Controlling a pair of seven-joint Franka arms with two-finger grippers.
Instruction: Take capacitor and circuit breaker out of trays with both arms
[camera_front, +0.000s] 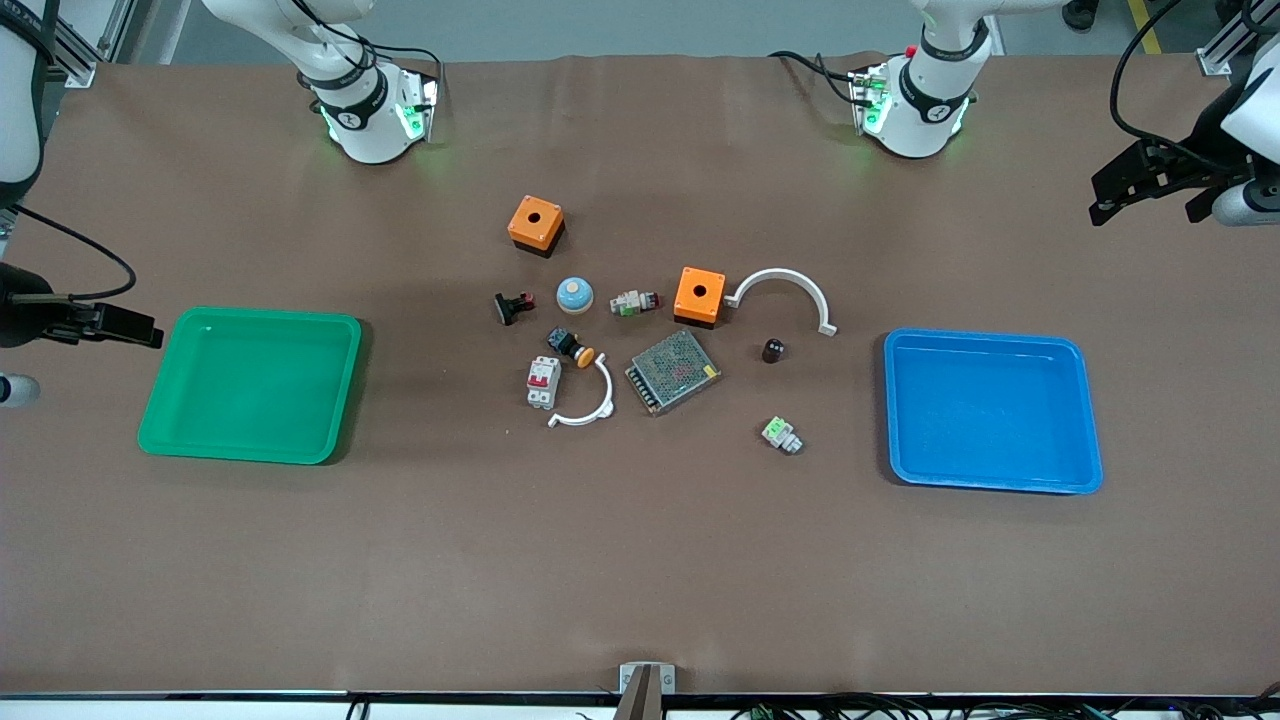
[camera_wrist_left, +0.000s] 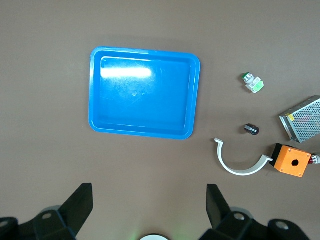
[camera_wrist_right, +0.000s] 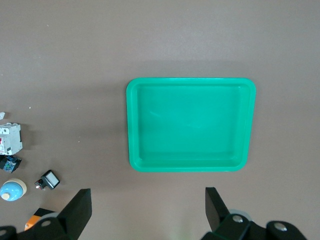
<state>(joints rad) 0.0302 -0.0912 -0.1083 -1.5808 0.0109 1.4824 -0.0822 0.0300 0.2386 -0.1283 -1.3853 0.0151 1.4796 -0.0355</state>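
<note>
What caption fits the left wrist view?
Open left gripper above empty blue tray; capacitor lies on the table nearby.

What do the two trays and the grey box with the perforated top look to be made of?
Blue tray and green tray: likely moulded plastic, smooth and glossy; rounded corners, and a light glare shows on the blue one in the left wrist view. Perforated box: probably sheet metal, dull silver-grey with a fine punched grid on top.

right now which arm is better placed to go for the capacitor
Left. The capacitor lies toward the blue tray, the left arm's end, and shows in the left wrist view. Both end effectors, left and right, are open and empty.
</note>
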